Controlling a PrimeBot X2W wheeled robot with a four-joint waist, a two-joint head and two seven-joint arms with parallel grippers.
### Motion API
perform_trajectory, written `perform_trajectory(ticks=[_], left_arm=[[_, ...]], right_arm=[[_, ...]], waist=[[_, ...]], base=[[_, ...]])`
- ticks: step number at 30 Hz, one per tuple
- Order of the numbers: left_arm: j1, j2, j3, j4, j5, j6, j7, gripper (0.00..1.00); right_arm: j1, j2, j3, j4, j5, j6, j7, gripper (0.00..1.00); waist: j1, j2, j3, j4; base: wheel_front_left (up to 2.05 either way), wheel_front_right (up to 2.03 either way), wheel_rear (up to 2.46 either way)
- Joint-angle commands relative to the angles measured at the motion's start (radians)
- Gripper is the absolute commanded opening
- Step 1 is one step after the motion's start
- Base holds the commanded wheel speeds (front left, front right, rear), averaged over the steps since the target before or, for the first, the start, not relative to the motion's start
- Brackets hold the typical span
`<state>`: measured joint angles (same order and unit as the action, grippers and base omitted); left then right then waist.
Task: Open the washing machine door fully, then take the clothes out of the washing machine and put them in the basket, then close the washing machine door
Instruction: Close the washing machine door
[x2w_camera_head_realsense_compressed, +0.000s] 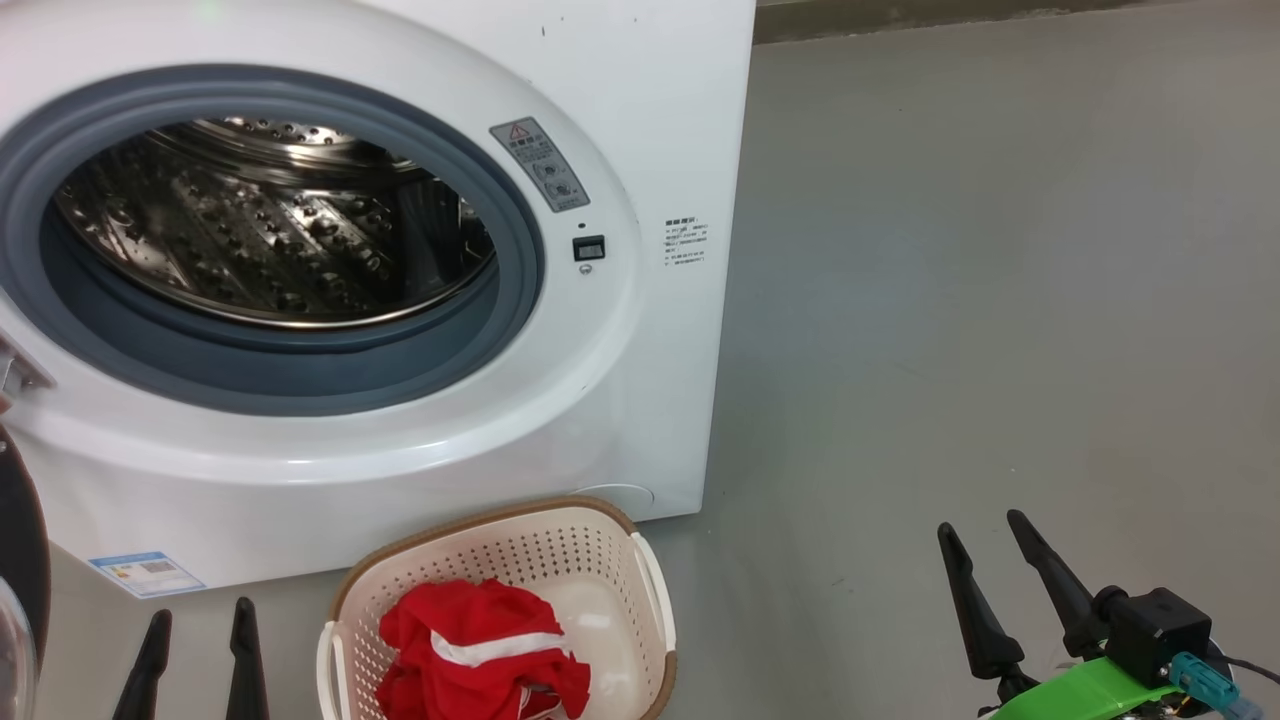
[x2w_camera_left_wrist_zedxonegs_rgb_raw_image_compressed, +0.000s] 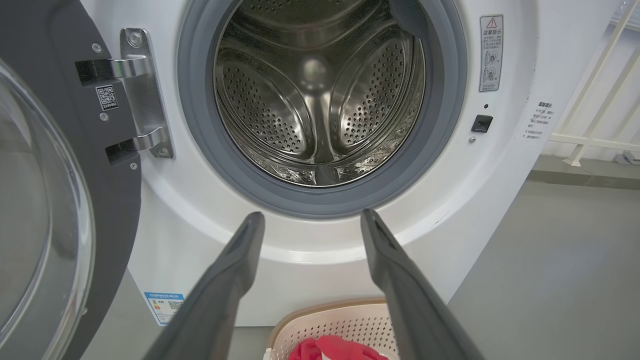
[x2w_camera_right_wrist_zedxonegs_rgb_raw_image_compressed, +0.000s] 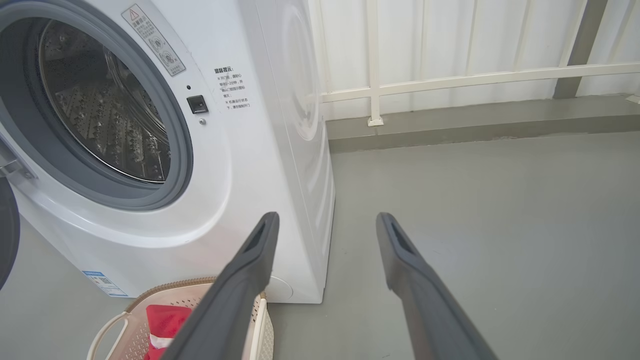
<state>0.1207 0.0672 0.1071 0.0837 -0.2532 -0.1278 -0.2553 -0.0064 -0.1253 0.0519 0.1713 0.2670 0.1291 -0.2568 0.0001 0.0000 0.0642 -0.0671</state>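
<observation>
Dark fingers of the left pincer (x2w_camera_left_wrist_zedxonegs_rgb_raw_image_compressed: 311, 216) stand spread and empty, aimed at the bare steel drum (x2w_camera_left_wrist_zedxonegs_rgb_raw_image_compressed: 320, 100). The right pincer (x2w_camera_head_realsense_compressed: 980, 525) is likewise released, above the floor (x2w_camera_head_realsense_compressed: 1000, 250). The clothes (x2w_camera_head_realsense_compressed: 480, 650) lie in the basket (x2w_camera_head_realsense_compressed: 560, 555) at the foot of the washing machine (x2w_camera_head_realsense_compressed: 640, 380). What seems left is the washing machine door (x2w_camera_left_wrist_zedxonegs_rgb_raw_image_compressed: 117, 200), swung wide at the left. Push its outer face, far from the hinge (x2w_camera_left_wrist_zedxonegs_rgb_raw_image_compressed: 145, 95), steadily until it latches.
</observation>
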Motion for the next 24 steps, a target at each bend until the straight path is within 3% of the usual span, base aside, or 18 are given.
perform_trajectory(ticks=[1,14,24], left_arm=[[-0.021,0.018,0.029,-0.029,-0.012,-0.003,-0.006,1.00],[-0.028,0.024,0.017,-0.020,-0.007,-0.003,-0.006,1.00],[-0.025,0.022,0.014,-0.010,-0.002,-0.003,-0.006,1.00]], right_arm=[[-0.009,-0.009,0.018,-0.028,0.014,0.002,-0.005,1.00],[-0.014,-0.005,0.016,-0.031,0.010,0.002,-0.005,1.00],[-0.010,-0.011,0.020,-0.030,0.011,0.002,-0.005,1.00]], waist=[[-0.0001,0.0000,0.003,0.001],[-0.0001,0.0000,0.012,0.017],[-0.0001,0.0000,0.005,0.021]], base=[[0.00,0.00,0.00],[-0.08,0.08,0.00],[-1.08,1.08,0.00]])
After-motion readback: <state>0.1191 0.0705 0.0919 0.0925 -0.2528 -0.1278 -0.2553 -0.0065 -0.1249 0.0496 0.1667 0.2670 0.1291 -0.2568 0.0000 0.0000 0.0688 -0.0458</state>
